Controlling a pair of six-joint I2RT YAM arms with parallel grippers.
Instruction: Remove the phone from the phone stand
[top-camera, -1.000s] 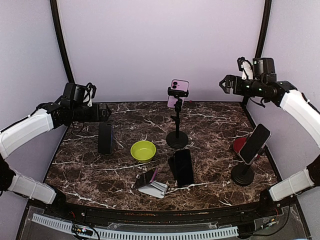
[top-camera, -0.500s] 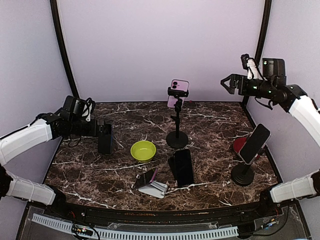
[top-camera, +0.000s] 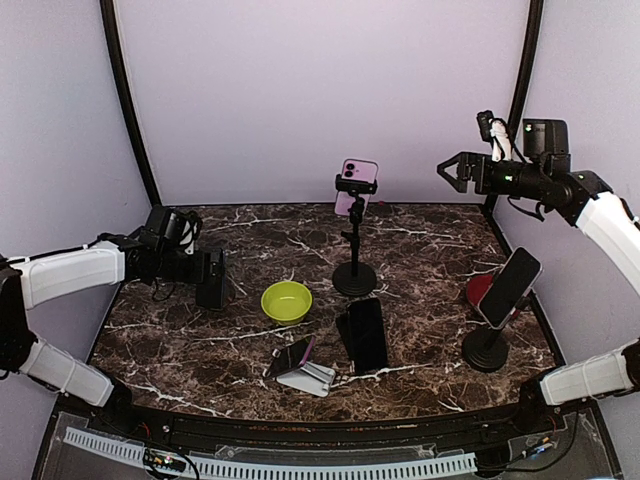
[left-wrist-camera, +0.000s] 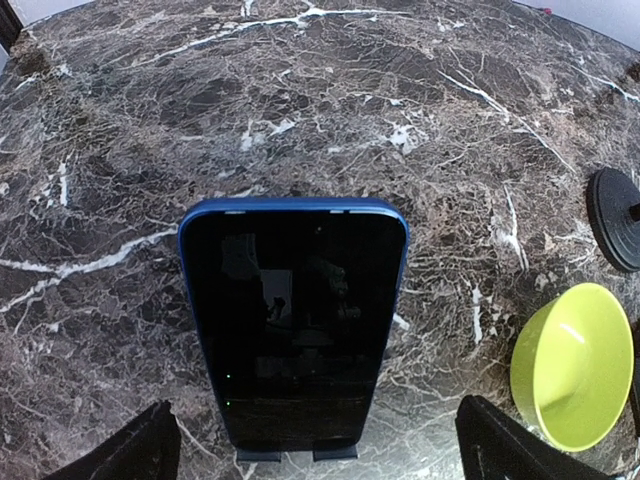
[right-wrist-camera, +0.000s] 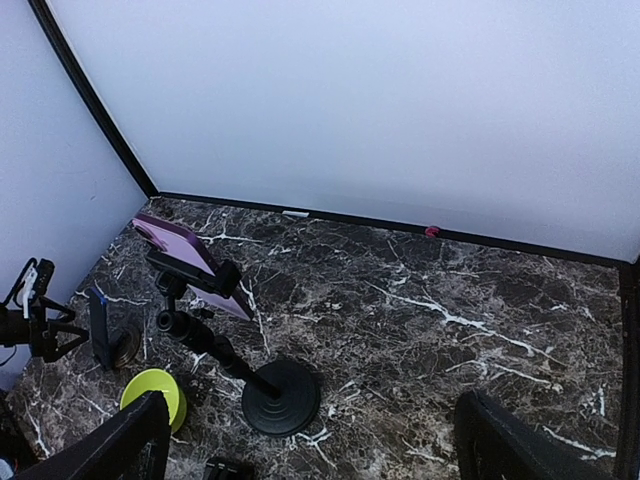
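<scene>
Possibly left end effector (left-wrist-camera: 322, 452), open & facing blue phone (left-wrist-camera: 295, 320), knocks stand (left-wrist-camera: 258, 457) over if closing off-centre/too low.

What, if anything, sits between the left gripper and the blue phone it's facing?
Nothing visible does. In the left wrist view the blue phone stands straight ahead of the open left gripper, framed by its fingers. The green bowl and a black stand base lie off to that view's right, outside the path.
</scene>
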